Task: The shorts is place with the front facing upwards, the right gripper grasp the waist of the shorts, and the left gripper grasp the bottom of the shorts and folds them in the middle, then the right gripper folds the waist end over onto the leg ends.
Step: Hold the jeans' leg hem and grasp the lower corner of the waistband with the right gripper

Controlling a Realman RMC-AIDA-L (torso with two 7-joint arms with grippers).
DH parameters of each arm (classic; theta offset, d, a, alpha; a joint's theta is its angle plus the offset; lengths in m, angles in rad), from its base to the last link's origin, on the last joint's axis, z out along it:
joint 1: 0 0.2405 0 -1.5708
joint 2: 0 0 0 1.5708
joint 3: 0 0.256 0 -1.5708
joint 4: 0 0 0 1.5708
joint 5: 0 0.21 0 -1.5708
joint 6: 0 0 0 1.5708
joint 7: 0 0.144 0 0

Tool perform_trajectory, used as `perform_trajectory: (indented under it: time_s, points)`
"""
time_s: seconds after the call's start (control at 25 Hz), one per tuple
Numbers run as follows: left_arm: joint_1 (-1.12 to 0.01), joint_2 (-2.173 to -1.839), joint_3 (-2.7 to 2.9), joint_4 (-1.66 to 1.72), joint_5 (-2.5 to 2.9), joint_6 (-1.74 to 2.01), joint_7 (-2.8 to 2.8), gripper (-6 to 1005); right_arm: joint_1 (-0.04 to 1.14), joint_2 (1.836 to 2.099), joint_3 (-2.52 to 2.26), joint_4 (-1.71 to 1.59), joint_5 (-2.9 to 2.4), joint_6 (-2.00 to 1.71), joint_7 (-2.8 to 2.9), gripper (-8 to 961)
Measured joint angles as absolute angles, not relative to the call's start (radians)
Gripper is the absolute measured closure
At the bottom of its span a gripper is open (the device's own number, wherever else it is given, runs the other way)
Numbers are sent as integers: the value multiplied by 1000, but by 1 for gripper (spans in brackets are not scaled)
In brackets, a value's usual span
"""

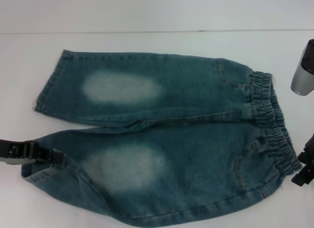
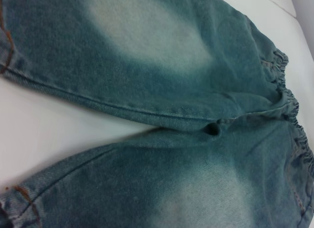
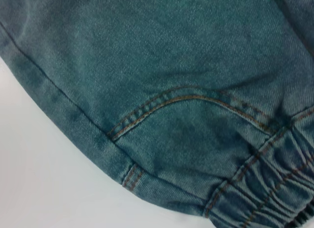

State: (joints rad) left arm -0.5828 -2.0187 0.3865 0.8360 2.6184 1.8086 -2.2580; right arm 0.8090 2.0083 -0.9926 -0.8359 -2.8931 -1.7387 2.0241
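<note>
Lying flat, shorts (image 1: pixel 162 139), left gripper (image 1: pixel 46 154) touching near hem, right gripper (image 1: pixel 304 171) beside waistband, left jaws closed, right jaws open

Probably a lab or test bench: a bare white table (image 1: pixel 147 41) against a plain pale wall (image 1: pixel 147 10).

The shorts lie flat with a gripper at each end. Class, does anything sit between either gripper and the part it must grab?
Nothing visible does. The left gripper is already at the near leg's hem, and the right gripper sits just beside the waistband of the shorts, with only bare table around.
</note>
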Motion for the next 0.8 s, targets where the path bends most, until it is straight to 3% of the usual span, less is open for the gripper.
perform_trajectory:
  time_s: [0.8]
  points:
    - [-580, -2019, 387, 824, 2619, 1795, -2253, 971, 824, 1997, -921, -800, -2823, -1719, 1980, 224]
